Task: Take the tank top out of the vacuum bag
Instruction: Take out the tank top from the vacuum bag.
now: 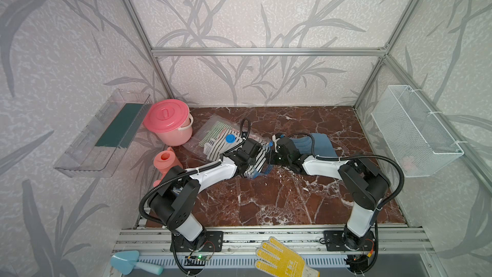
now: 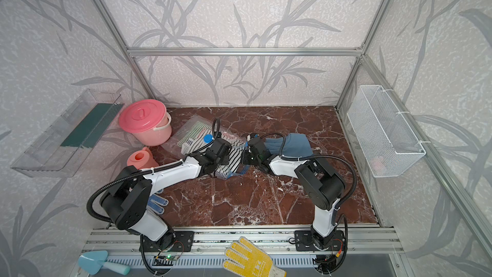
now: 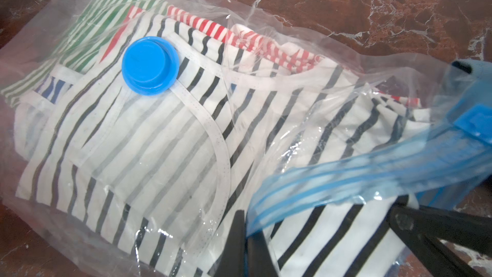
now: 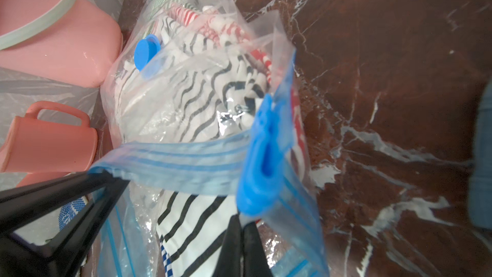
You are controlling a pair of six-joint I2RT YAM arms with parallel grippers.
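The clear vacuum bag point(image 1: 210, 134) lies on the marble table, its round blue valve cap point(image 3: 150, 65) facing up. Inside, a black-and-white striped tank top point(image 3: 149, 139) lies on top of green-striped and red-striped garments. Its lower part shows at the bag's open mouth. My left gripper point(image 3: 246, 218) is shut on the blue zip strip point(image 3: 346, 171), lifting one lip of the mouth. My right gripper point(image 4: 241, 222) is shut on the bag's edge just beneath the blue slider clip point(image 4: 262, 155). In both top views the two grippers nearly meet over the mouth.
A pink lidded bucket point(image 1: 169, 121) and a pink jug point(image 1: 166, 159) stand close to the left of the bag. A blue cloth point(image 1: 322, 143) lies under the right arm. A wire basket point(image 1: 415, 131) hangs on the right wall. A yellow glove point(image 1: 282, 259) lies on the front rail.
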